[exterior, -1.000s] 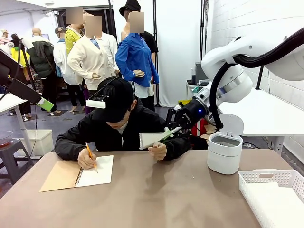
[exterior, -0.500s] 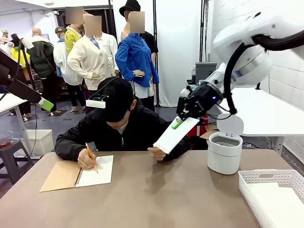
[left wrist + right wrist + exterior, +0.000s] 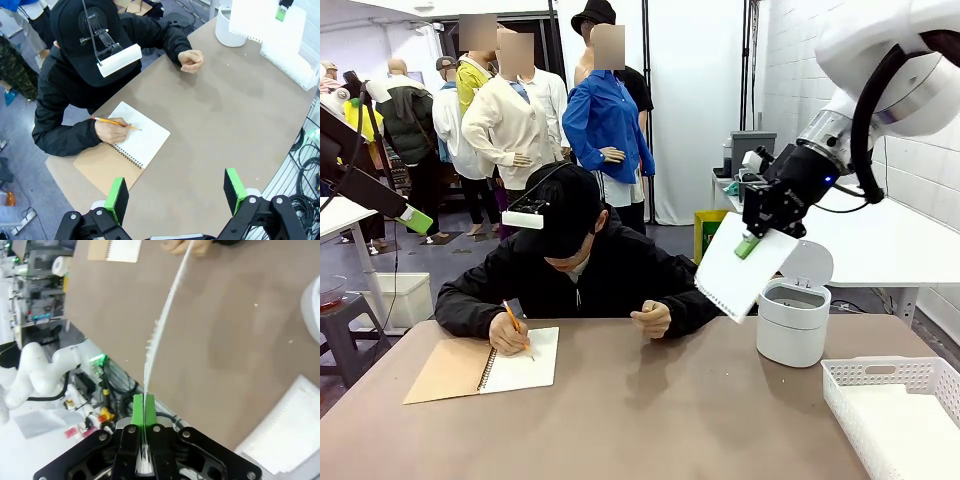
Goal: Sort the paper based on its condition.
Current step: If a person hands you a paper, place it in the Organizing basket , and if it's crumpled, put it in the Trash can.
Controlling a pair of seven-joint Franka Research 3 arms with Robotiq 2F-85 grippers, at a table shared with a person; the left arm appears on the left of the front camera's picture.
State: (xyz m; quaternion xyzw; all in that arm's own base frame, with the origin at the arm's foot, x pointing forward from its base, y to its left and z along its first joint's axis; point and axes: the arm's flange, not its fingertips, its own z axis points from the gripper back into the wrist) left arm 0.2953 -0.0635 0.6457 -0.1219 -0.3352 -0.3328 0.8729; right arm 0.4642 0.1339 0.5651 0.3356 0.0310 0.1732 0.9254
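- White smooth sheet (image 3: pixel 745 268) pinched in my right jaws (image 3: pixel 748 246), closed flat on its top edge; right wrist view shows the green pads (image 3: pixel 144 407) squeezed on the paper edge-on, sheet running away up the frame.
- Sheet hangs in the air, tilted, torn spiral-hole edge at the bottom, just left of and partly in front of the white bin (image 3: pixel 792 320) with its lid up.
- Versus a second ago: sheet was low, right at the person's fist (image 3: pixel 652 318) by their chest; it has since been lifted up and carried to the robot's right, well clear of the hand. Half a second ago it was midway, lower corner still near the fist.
- My right arm has swung up and outward with it; wrist is higher and farther right than before.
- Person's other hand (image 3: pixel 508 336) with the pencil rests on the open notebook (image 3: pixel 485 364), same place as earlier; pencil angle barely changed.
- Notebook lies at the bench's (image 3: pixel 650 420) left side, unchanged.
- White slotted basket (image 3: pixel 895 405) at the near right corner of the bench, unchanged.
- My left jaws (image 3: pixel 176 192) stand wide open, nothing between the pads, looking down over the bench near the notebook (image 3: pixel 122 152).
- Left wrist view also catches the held sheet (image 3: pixel 260 17) above the bin and basket.
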